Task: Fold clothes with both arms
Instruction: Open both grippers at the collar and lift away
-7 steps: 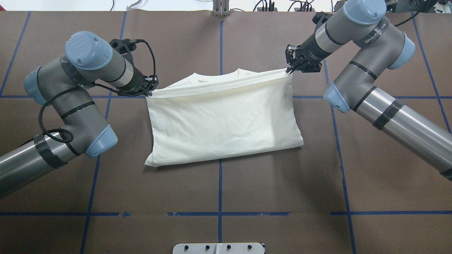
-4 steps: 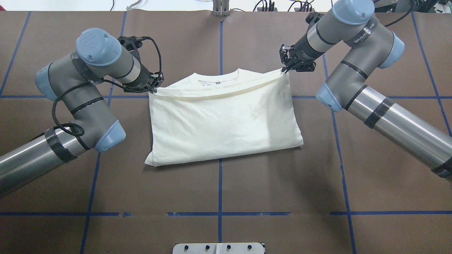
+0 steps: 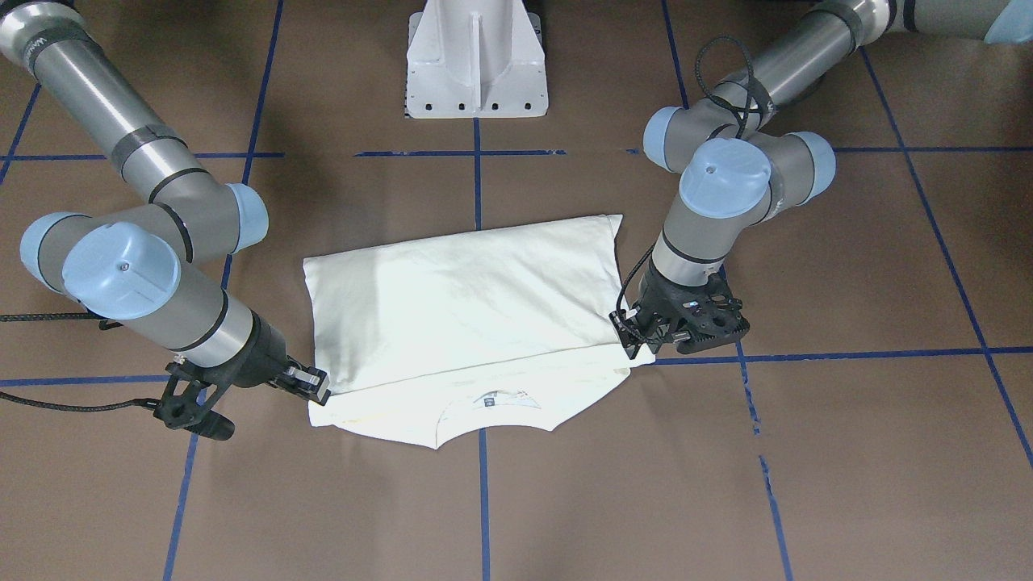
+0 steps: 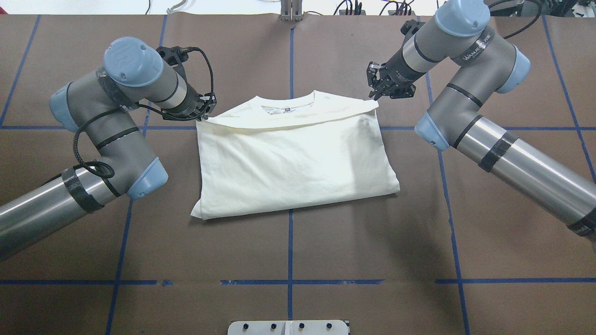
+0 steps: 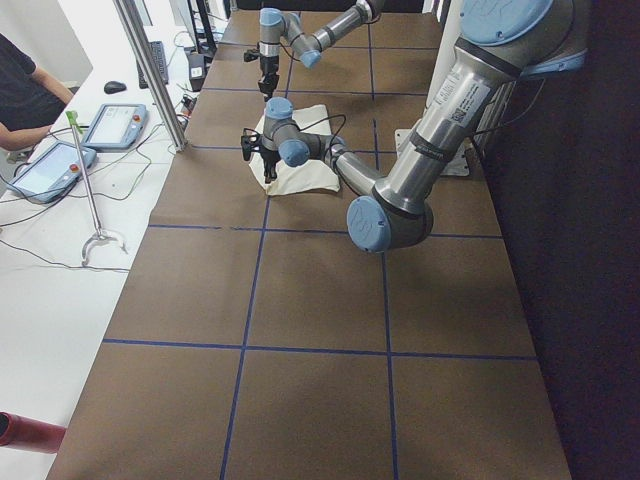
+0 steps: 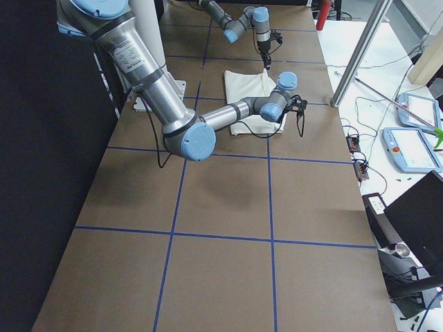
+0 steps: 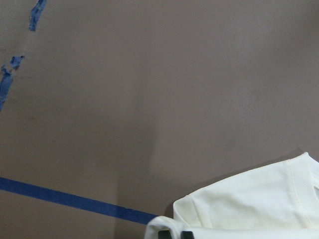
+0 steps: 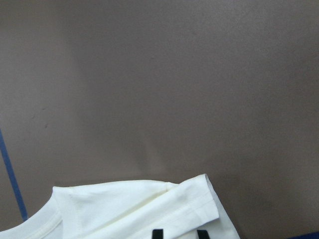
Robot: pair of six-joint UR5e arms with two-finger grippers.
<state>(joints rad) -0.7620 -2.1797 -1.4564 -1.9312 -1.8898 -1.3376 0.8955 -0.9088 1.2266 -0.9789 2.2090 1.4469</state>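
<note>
The cream-white shirt lies back-up in the middle of the brown table, its near half folded over towards the collar; a small printed label shows at the neck. It also shows in the front view. My left gripper is starting to open at the folded layer's left corner, low over the table; in the left wrist view cloth curls by the close-set fingertips. My right gripper hangs open just past the right corner, which lies flat on the shirt. In the right wrist view its fingertips stand apart above the cloth.
The white pedestal base stands at the robot's side of the table. Blue tape lines grid the brown cover. A person and tablets are at a side table beyond the far edge.
Both grippers carried the folded edge a little farther towards the collar and lower. The right gripper let go and the right corner dropped flat; the left is starting to open at its corner.
</note>
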